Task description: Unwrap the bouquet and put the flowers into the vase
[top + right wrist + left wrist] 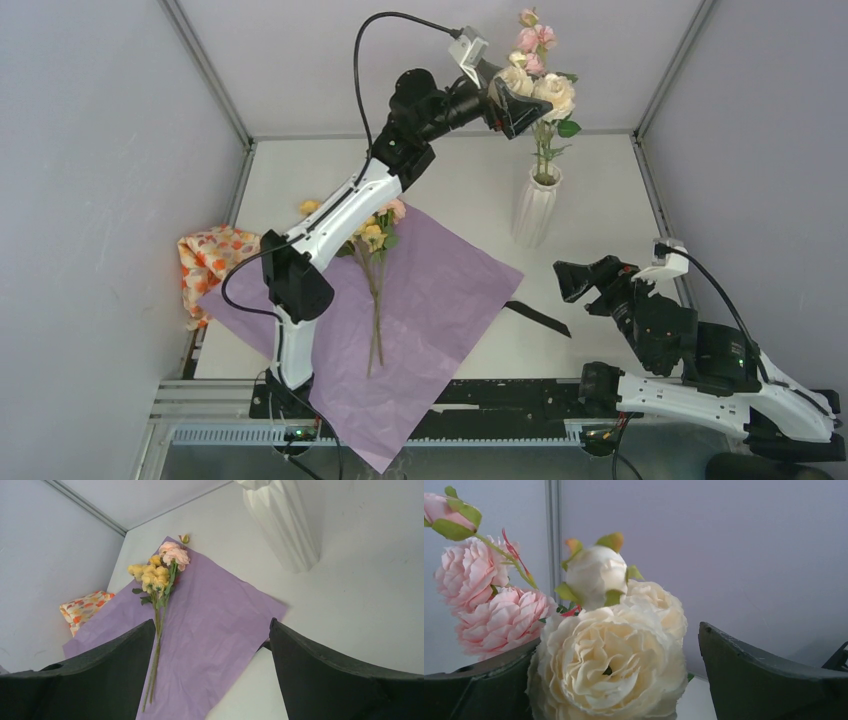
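Cream and pink flowers (545, 90) are seen standing in the vase (537, 205) near the table's (600, 200) far edge, their heads flanked by the wide-open jaws of the left gripper (520, 100), while yellow and pink stems (375, 290) are laid on lilac paper (450, 300) at the near left edge and the right gripper (573, 282) is held agape, empty.

The left arm (340, 215) rises from its base at the near edge and stretches long toward one o'clock, with its elbow bent at the near left and its wrist raised high. The left end effector (515, 100) points toward three o'clock, its jaws spread wide. The right arm (700, 395) lies folded beside its base, forearm aimed toward ten o'clock. The right end effector (578, 282) is held well above the table, its jaws also wide apart.
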{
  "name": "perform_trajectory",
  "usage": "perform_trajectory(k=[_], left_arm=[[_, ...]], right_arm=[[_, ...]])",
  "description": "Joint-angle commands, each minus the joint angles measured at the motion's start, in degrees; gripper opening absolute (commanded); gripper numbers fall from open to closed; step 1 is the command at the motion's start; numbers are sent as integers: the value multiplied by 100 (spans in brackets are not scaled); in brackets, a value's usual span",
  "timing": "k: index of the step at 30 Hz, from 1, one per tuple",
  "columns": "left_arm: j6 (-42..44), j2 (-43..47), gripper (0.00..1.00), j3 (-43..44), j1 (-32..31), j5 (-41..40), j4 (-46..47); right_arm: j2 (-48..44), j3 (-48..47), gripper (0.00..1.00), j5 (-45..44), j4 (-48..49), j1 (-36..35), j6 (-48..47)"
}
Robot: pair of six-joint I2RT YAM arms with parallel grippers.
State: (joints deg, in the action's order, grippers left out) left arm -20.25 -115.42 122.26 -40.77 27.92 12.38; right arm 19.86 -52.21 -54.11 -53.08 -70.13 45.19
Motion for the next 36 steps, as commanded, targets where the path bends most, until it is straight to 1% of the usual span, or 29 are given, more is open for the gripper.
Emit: perform_trajectory(k=[1, 6, 11, 18, 21, 23, 25, 26, 29, 31, 33, 36], left_arm=[[391, 186, 100, 225, -18, -220, -476], [685, 651, 100, -126, -21, -756, -604], [1255, 1210, 100, -303, -15, -1457, -931], [1478, 1824, 100, -307, -13, -1733, -1146], [1489, 2067, 100, -486, -13, -2021, -1198], [1531, 2406, 100, -820, -10, -2319, -1199], [1619, 2874, 100, -1347, -10, -2867, -1144], [1661, 3115, 100, -1731, -10, -3403, -1055], [1797, 3867, 100, -2450, -6, -4591, -1121], [1728, 4367, 98, -2962, -6, -5204, -1279], [1522, 4920, 97, -3576, -6, -5630, -1466], [999, 5585, 95, -4468, 1, -6182, -1885]], right_arm=[[-52, 12, 93, 135, 276, 15, -260], [0, 91, 94, 332, 520, 12, -432], [21, 146, 94, 462, 617, 7, -484], [-19, 184, 95, 642, 766, -6, -602], [-5, 180, 95, 717, 877, -1, -708], [34, 176, 95, 772, 977, -2, -851], [116, 171, 95, 847, 1139, -6, -1039], [186, 150, 96, 891, 1223, -1, -1155], [548, 9, 96, 1045, 1441, 1, -1326], [905, -114, 95, 1231, 1643, -3, -1491], [1365, -311, 95, 1481, 1824, 5, -1690], [2348, -909, 95, 1728, 1737, 52, -1851]])
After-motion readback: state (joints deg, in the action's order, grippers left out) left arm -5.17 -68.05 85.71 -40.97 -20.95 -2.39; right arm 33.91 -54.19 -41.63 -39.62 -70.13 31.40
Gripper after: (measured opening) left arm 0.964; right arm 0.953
